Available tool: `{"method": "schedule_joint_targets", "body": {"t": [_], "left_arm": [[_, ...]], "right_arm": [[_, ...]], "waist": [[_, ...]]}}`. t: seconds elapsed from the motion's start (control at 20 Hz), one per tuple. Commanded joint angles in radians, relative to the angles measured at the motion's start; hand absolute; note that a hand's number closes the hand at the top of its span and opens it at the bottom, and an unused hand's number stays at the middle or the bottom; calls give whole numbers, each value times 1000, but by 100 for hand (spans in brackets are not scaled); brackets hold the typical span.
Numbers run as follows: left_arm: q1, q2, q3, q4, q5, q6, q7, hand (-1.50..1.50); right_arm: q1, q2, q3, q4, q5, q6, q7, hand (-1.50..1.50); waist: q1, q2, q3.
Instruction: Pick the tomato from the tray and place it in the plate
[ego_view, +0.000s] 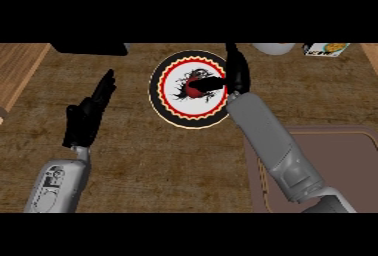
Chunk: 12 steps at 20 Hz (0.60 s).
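1. Head view: tomato (192, 90) lies at the centre of the plate (158, 95), partly hidden under the thumb of the right hand (235, 75).
2. Right hand released: fingers straight, pointing away along the plate's right rim, thumb splayed left across the tomato.
3. Tray (332, 145) sits near-right, well apart from the tomato.
4. Left hand (87, 117) open, resting at left.
5. Judgement: placing looks done; withdrawal path is back toward the tray, over bare surface (162, 165).
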Motion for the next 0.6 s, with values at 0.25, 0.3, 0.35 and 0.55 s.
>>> {"method": "schedule_joint_targets", "body": {"t": [0.25,0.3,0.35,0.55], "left_arm": [[74,13,21,-85,5,9,28,0],[100,15,31,-22,-2,12,-28,0],[62,1,17,-82,-7,30,53,0],[73,22,39,-10,-1,-3,-30,0]], "right_arm": [[195,-64,-112,-143,-102,20,-154,-150],[206,-115,-109,-177,-103,72,-130,-150],[241,-155,-132,-197,-131,118,-163,-150],[280,-206,-137,-239,-133,206,-152,-150]], "waist": [[-60,-18,-1],[-66,-18,-1],[-68,-20,-1],[-60,-15,-1]]}}
